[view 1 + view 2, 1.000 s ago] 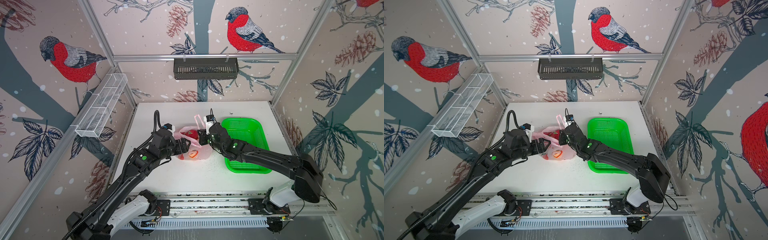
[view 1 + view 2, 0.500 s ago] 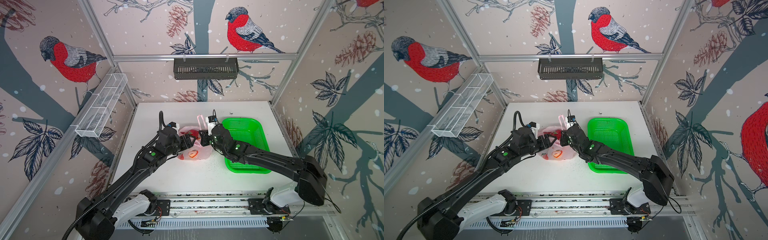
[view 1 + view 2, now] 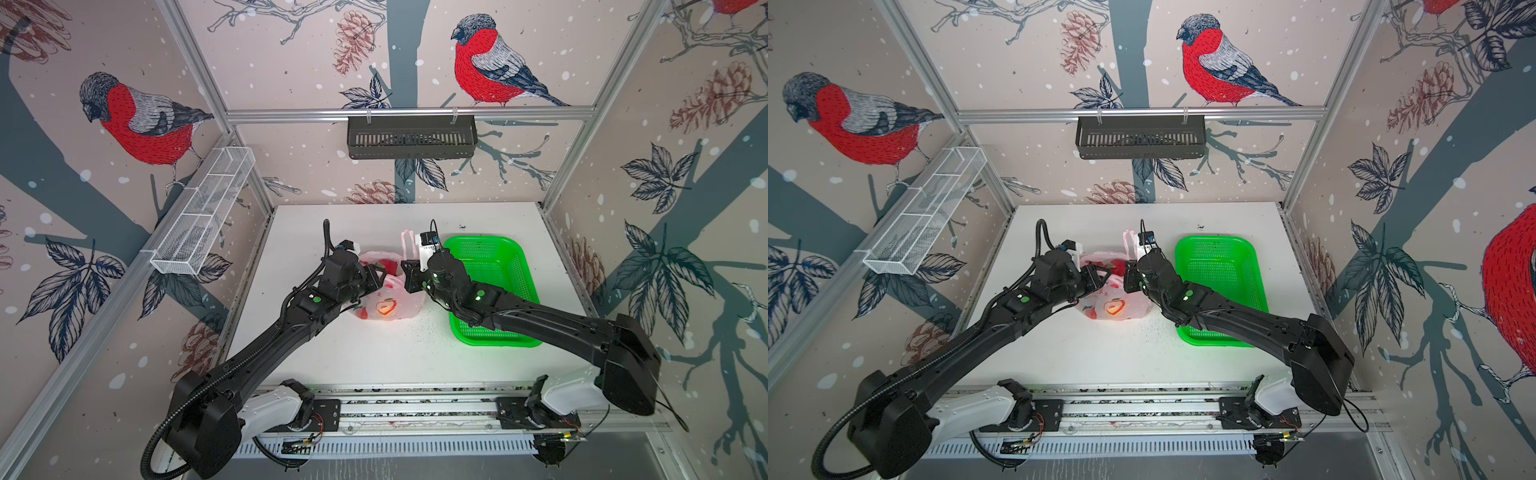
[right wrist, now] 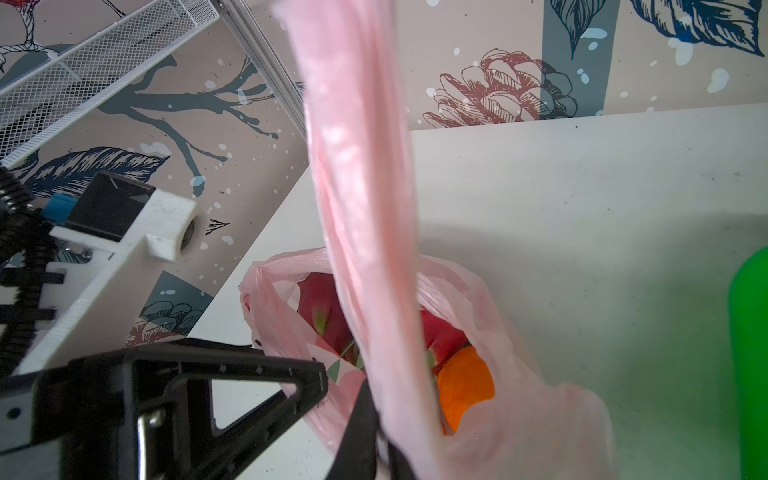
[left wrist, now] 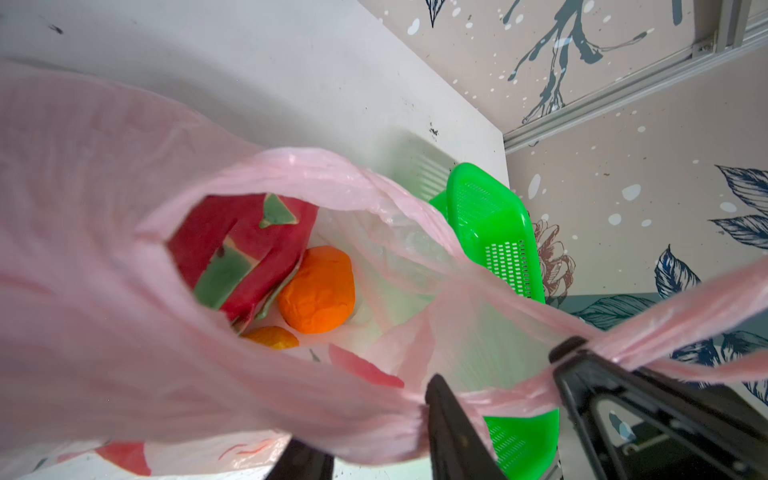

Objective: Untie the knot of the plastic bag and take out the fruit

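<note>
Over the last second the left gripper (image 3: 380, 277) has edged forward and its jaws have drawn closer. They now stand apart, with the near rim of the plastic bag (image 3: 395, 305) between them. The bag lies at the middle of the white table (image 3: 374, 357), its mouth gaping. The right gripper (image 3: 405, 275), at the bag's 2 o'clock, is clamped on a pink handle strap (image 4: 361, 166) that rises taut. Fruit shows inside the bag: a magenta dragon fruit (image 5: 241, 249), an orange (image 5: 318, 291) touching it, and a smaller orange-yellow piece (image 5: 272, 336). A green basket (image 3: 490, 266) sits at the bag's 3 o'clock.
</note>
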`<act>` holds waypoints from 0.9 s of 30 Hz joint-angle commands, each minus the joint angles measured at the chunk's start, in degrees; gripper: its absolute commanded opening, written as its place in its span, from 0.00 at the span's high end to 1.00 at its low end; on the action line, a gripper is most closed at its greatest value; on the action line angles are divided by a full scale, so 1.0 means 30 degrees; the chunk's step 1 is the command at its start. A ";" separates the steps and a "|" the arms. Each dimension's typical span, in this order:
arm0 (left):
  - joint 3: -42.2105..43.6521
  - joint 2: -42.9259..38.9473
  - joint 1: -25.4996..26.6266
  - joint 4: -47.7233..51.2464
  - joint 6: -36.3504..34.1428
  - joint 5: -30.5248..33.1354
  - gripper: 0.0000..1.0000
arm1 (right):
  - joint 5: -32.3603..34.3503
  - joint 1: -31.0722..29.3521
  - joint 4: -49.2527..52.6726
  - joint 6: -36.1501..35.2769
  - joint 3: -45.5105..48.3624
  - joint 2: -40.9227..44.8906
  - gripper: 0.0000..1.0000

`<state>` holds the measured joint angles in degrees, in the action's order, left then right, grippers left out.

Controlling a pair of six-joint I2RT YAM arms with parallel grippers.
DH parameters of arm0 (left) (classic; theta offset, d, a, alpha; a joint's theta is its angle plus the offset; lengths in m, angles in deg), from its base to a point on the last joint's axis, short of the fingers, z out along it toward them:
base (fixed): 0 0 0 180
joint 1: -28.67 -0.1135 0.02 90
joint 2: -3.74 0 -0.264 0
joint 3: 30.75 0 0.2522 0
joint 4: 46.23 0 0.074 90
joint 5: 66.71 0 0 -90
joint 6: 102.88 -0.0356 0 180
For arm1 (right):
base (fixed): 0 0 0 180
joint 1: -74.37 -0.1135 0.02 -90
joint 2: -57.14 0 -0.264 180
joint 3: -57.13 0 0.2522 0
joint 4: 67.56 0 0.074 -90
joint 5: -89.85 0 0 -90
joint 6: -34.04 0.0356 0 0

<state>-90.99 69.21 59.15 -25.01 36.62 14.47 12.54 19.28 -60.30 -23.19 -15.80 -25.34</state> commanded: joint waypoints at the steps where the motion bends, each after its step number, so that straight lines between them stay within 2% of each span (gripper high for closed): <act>1: 0.0127 -0.0483 -0.1156 -0.2039 0.0225 -0.0266 0.79 | 0.0660 0.0020 -0.0096 -0.0233 0.0154 0.0370 0.90; 4: 0.0085 -0.1019 -0.1869 -0.2537 0.0362 -0.0437 0.89 | 0.0720 0.0195 -0.0110 -0.0274 0.0214 0.0320 0.90; 8: 0.0138 -0.1618 -0.2538 -0.3147 0.0595 -0.0263 0.94 | 0.0810 0.0556 -0.0294 -0.0174 0.0198 0.0000 0.91; 17: 0.0610 -0.2028 -0.4776 -0.5771 0.1753 -0.0613 0.98 | 0.0149 0.1103 -0.0762 -0.1028 -0.1489 -0.1492 0.91; 27: -0.0294 -0.0920 -0.7548 -0.7912 0.2940 -0.1952 0.99 | -0.1753 0.2567 -0.1949 -0.2563 -0.4258 -0.3240 0.92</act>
<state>-90.97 65.78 38.05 -42.62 43.29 10.86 9.78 25.99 -62.47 -28.39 -27.02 -34.15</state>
